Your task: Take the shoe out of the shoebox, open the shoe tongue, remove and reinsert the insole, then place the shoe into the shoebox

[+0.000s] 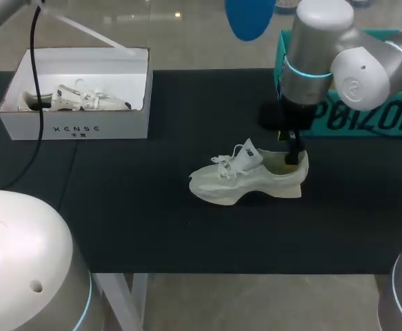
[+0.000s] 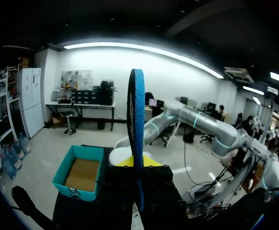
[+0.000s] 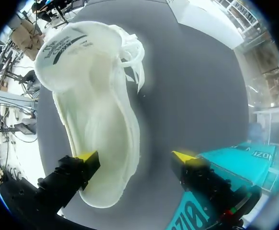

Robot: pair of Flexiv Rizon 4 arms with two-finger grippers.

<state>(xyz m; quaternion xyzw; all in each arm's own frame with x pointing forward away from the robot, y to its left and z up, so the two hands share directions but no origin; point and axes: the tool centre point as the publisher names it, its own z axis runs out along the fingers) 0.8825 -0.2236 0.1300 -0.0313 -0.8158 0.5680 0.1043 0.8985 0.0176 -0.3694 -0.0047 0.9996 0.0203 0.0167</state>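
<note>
The shoe (image 1: 249, 178) lies on its sole in the middle of the table (image 1: 152, 207), well apart from the white shoebox (image 1: 76, 127), with its tongue (image 1: 250, 153) lifted forward. The right hand (image 3: 135, 157) hangs wide open at the heel, gripping nothing: one finger is at the shoe's opening, the other over bare table beside it. The left hand (image 2: 135, 162) is raised clear and appears clamped on the blue insole (image 2: 138, 120), which stands edge-on.

This looks like the reinsertion step. It should go best if the right hand closes on the heel collar to pin the shoe. The insole can then go in toe first at a shallow slant, under the tongue (which must stay folded forward), and the heel end is pressed flat last.

Print shows on the tongue's label, the white shoebox's front wall and the teal box (image 1: 373, 117). A second shoe (image 1: 69, 100) lies in the white shoebox.
</note>
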